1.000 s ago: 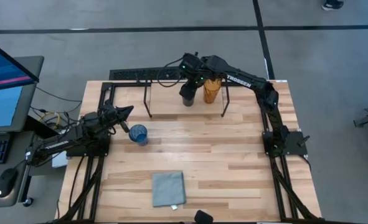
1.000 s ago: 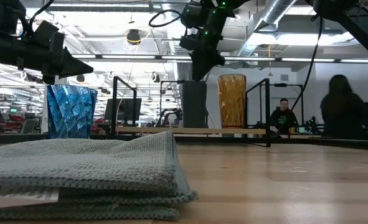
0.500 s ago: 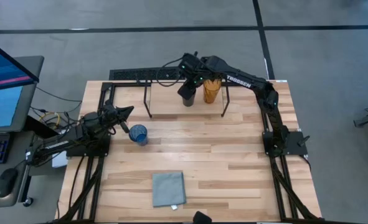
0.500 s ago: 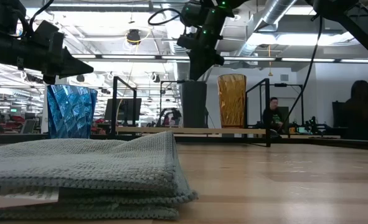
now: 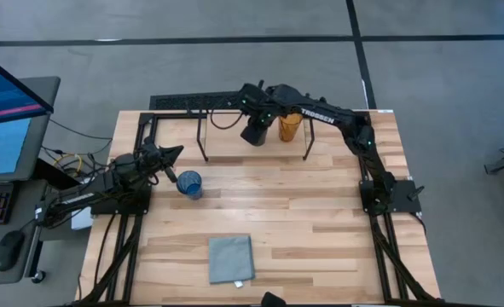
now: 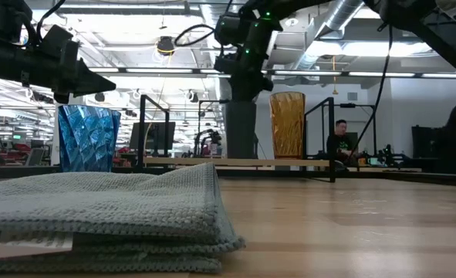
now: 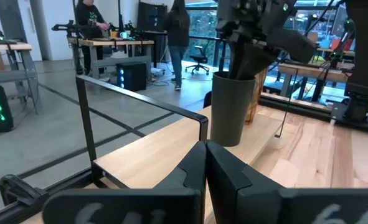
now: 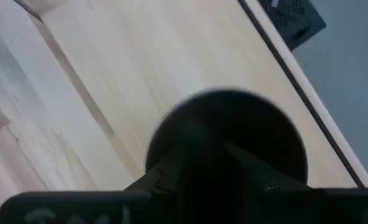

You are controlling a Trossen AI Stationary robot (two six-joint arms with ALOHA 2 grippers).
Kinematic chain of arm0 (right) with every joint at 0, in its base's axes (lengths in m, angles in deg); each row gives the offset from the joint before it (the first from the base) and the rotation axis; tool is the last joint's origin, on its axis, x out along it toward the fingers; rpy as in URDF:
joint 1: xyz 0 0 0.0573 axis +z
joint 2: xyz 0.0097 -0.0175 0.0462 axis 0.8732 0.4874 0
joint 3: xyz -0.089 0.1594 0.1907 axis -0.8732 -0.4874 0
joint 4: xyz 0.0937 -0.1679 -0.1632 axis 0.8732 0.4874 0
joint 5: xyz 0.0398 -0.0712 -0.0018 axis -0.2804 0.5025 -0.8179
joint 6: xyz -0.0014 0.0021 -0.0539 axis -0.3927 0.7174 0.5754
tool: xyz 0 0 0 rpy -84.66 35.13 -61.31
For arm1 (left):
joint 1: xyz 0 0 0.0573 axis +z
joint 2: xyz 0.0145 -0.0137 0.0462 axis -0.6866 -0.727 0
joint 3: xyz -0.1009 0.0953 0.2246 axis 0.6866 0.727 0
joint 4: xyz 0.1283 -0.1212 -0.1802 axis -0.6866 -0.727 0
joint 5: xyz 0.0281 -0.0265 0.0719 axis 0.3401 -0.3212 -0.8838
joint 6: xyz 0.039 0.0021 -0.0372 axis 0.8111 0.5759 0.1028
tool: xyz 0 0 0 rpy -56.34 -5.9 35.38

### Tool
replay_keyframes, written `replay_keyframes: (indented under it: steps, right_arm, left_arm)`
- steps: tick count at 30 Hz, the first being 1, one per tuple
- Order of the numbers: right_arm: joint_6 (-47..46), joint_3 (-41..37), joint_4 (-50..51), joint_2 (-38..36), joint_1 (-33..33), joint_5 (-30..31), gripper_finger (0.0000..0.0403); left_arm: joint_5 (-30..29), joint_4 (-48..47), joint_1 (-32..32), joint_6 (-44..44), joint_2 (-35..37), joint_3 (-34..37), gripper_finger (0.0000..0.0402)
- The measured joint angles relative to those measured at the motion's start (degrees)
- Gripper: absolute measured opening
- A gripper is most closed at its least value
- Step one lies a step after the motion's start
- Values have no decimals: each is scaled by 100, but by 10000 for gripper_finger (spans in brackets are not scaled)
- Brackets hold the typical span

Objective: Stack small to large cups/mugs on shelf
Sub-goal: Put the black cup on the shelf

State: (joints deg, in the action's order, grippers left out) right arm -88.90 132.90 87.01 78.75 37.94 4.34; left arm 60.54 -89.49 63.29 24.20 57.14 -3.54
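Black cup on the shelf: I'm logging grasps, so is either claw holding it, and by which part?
The right claw has both fingers inside the black cup, not gripping its rim. The left claw is shut on nothing.

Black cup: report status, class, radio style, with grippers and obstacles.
Right gripper reaching into black cup, on the shelf beside amber cup. Left gripper shut, near blue cup. Nothing in the way.

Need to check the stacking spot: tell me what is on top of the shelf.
The shelf carries the black cup and, beside it, the amber cup. The right tool covers the black cup from above, so its inside cannot be seen.
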Motion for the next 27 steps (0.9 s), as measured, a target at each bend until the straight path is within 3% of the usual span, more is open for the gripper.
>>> replay_keyframes:
  steps: [10, 27]
  right_arm:
    - [48, 6, -199, -4, -51, 364, 113]
    - [47, 6, -473, -4, -130, 389, 113]
  left_arm:
    - [1, 0, 0, -19, 0, 0, 0]
    - [9, 0, -1, -48, 0, 0, 0]
